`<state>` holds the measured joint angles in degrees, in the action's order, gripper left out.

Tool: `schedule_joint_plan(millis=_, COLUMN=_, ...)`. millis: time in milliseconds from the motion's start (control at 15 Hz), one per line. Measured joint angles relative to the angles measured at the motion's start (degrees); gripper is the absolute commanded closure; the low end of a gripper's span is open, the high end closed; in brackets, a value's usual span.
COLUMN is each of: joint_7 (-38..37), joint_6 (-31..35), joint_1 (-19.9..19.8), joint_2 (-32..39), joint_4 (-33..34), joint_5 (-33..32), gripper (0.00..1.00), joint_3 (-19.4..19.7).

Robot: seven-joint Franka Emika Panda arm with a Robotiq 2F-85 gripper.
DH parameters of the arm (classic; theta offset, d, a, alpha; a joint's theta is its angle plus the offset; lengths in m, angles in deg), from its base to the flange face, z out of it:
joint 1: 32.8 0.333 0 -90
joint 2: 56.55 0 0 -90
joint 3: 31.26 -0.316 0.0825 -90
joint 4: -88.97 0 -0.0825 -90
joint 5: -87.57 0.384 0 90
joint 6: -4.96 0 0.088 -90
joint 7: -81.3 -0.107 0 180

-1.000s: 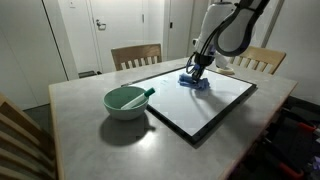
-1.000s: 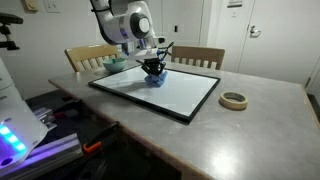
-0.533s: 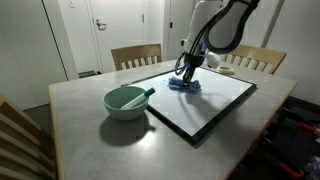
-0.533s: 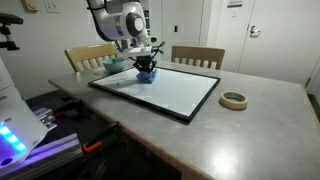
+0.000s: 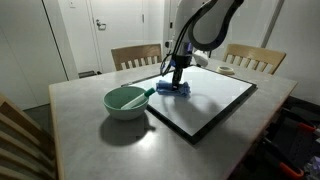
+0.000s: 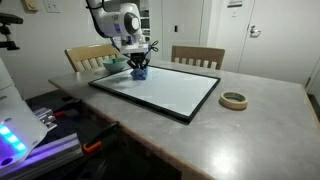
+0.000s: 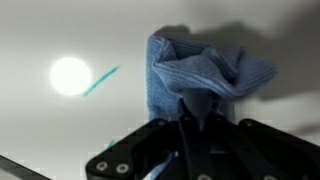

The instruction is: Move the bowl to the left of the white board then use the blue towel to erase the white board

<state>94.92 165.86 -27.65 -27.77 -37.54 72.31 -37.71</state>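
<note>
While the blue towel [image 5: 172, 89] lies bunched on the white board [image 5: 212, 100], close to the board's edge that faces the bowl [image 5: 125, 102], the gripper [image 5: 177, 80] stands on it from above with its jaws clamped tight on the cloth. In the wrist view the towel's ribbed folds rise in a crumpled heap straight out of the gripper's black frame, and the white surface around it carries two short teal marks [image 7: 100, 80] and a round glare of light. The board lies flat on the table [image 5: 85, 125], its thin black frame showing on all sides in both exterior views. The bowl, pale mint green, stands on the table just beside the board, off its frame, at the side where the towel is pressed; a pale green utensil [image 5: 146, 94] sticks out over its rim toward the board. In an exterior view a roll of tape [image 6: 234, 100] rests on the table near the opposite end of the board, apart from the frame. Two wooden chairs [image 5: 136, 56] stand at the table's far side, beyond the board.
</note>
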Motion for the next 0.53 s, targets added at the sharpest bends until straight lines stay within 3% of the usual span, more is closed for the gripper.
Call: schedule_joint_plan(millis=533, joint_7=1.1, joint_6=-5.0, joint_1=1.2, joint_2=1.2, joint_4=3.5, joint_5=-0.2, gripper=0.98, joint_3=0.5)
